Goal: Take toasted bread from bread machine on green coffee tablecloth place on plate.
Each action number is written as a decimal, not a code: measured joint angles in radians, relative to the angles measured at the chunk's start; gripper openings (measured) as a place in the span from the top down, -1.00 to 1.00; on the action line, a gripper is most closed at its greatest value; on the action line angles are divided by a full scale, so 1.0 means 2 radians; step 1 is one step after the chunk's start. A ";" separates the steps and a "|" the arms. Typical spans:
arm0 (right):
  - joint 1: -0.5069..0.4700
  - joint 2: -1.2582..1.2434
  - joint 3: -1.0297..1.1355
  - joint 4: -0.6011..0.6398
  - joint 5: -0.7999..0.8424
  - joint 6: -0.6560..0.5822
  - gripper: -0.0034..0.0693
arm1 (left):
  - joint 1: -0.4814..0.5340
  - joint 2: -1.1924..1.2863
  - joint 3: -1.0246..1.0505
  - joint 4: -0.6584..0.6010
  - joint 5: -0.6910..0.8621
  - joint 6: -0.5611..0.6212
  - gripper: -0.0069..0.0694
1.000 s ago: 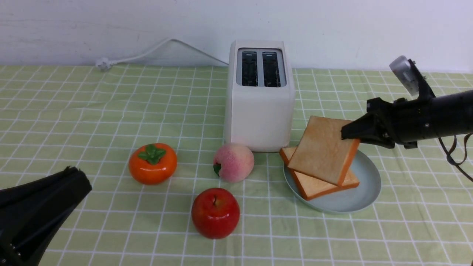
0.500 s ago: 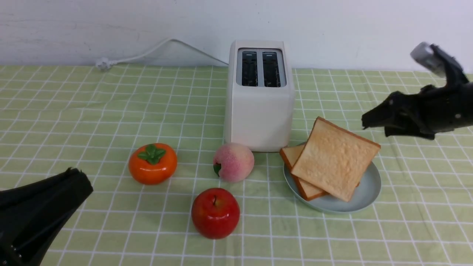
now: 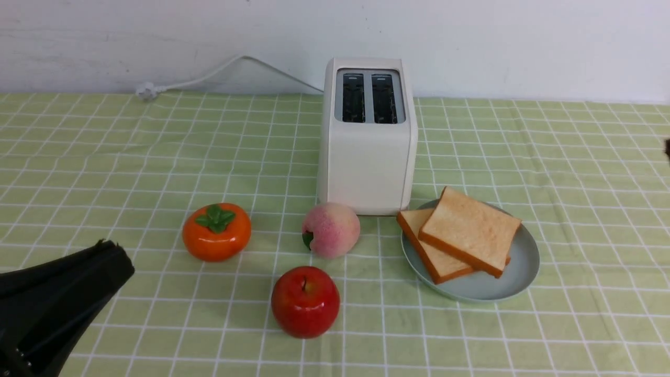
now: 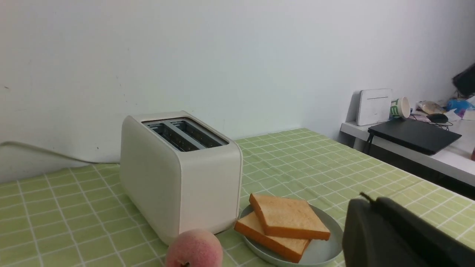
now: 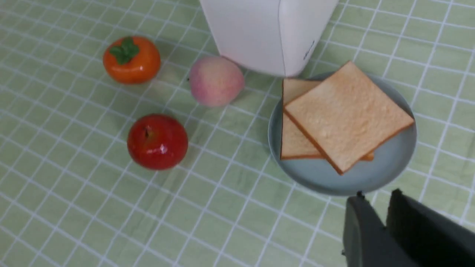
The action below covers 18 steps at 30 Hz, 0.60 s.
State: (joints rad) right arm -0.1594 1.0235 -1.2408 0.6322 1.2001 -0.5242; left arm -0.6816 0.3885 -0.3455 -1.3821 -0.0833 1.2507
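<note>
The left fingers (image 3: pixel 78 283) are clenched shut on nothing, well above the near left corner of the green coffee tablecloth (image 3: pixel 104 146). The right fingers (image 5: pixel 367 230) hang high up, well off to the right of the plate (image 3: pixel 518 267), empty, with only a thin slit between them. Whether they are fully closed cannot be told.

Both slices of toasted bread (image 3: pixel 471 230) lie on the plate, the upper one turned at an angle across the lower. The plate sits just beside the bread machine (image 3: pixel 366 157), whose two slots are empty, so the task looks complete.

The stack is the likeliest thing to go wrong. The lower slice's corner reaches the rim, or just past it, on the bread machine's side, and the upper slice rests askew. A knock to the plate from a low arm could slide a slice onto the cloth. A left arm crossing low could also roll the persimmon (image 3: pixel 216 231), the apple (image 3: pixel 305 301) or the peach (image 3: pixel 331 229).

Only the right wrist view looks straight down on the stack and shows its right fingers. In the front view that arm is no more than a dark speck at the edge. The front and left wrist views show the white cord (image 3: pixel 209 76). The left wrist view alone takes in a side desk (image 4: pixel 445 159) with a laptop (image 4: pixel 413 135), and it misses the apple and persimmon.
</note>
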 joint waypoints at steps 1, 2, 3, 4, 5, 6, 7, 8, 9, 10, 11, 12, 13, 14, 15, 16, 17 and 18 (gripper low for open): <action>0.000 -0.021 0.000 -0.008 0.010 0.004 0.79 | 0.000 -0.001 0.000 -0.003 0.000 0.000 0.85; 0.000 -0.045 0.000 -0.022 0.021 0.013 0.88 | 0.000 -0.005 0.000 -0.009 -0.001 0.000 0.85; 0.000 -0.073 0.000 -0.036 0.026 0.022 0.92 | 0.000 -0.010 0.000 -0.013 -0.003 0.000 0.85; 0.000 -0.073 0.000 -0.038 0.027 0.023 0.92 | 0.000 -0.011 0.000 -0.014 -0.004 0.000 0.85; 0.000 -0.107 0.000 -0.056 0.030 0.037 0.93 | 0.000 -0.023 0.000 -0.021 -0.010 0.000 0.85; 0.000 -0.110 0.000 -0.061 0.030 0.041 0.93 | 0.000 -0.025 0.000 -0.022 -0.013 0.000 0.85; 0.000 -0.142 0.000 -0.076 0.033 0.053 0.93 | 0.000 -0.042 0.000 -0.033 -0.022 0.000 0.85; 0.000 -0.155 0.001 -0.083 0.033 0.058 0.93 | 0.000 -0.050 0.000 -0.039 -0.028 0.000 0.85; 0.000 -0.170 0.005 -0.086 0.033 0.063 0.93 | 0.000 -0.060 0.000 -0.048 -0.033 0.000 0.85; 0.000 -0.173 0.005 -0.087 0.033 0.063 0.93 | 0.000 -0.062 0.000 -0.049 -0.033 0.000 0.85; 0.000 -0.195 0.021 -0.088 0.033 0.069 0.92 | 0.000 -0.080 0.000 -0.062 -0.040 0.003 0.85; 0.000 -0.208 0.031 -0.087 0.033 0.069 0.92 | 0.000 -0.084 0.000 -0.064 -0.043 0.005 0.85; 0.000 -0.218 0.047 -0.085 0.033 0.071 0.92 | 0.000 -0.089 0.002 -0.067 -0.045 0.012 0.85; 0.000 -0.230 0.061 -0.084 0.033 0.071 0.92 | 0.000 -0.093 0.005 -0.069 -0.049 0.020 0.85; 0.002 -0.244 0.090 -0.083 0.028 0.071 0.92 | 0.000 -0.095 0.012 -0.072 -0.054 0.033 0.85; 0.005 -0.254 0.107 -0.082 0.020 0.071 0.92 | 0.000 -0.095 0.016 -0.076 -0.058 0.039 0.85; 0.006 -0.254 0.112 -0.082 0.018 0.071 0.92 | 0.000 -0.095 0.017 -0.076 -0.059 0.041 0.85; 0.018 -0.271 0.154 -0.082 -0.006 0.071 0.92 | 0.000 -0.095 0.029 -0.086 -0.071 0.046 0.85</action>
State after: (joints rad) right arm -0.1243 0.4811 -0.9328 0.4683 1.1886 -0.3820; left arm -0.6816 0.1991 -0.2881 -1.5534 -0.2244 1.3422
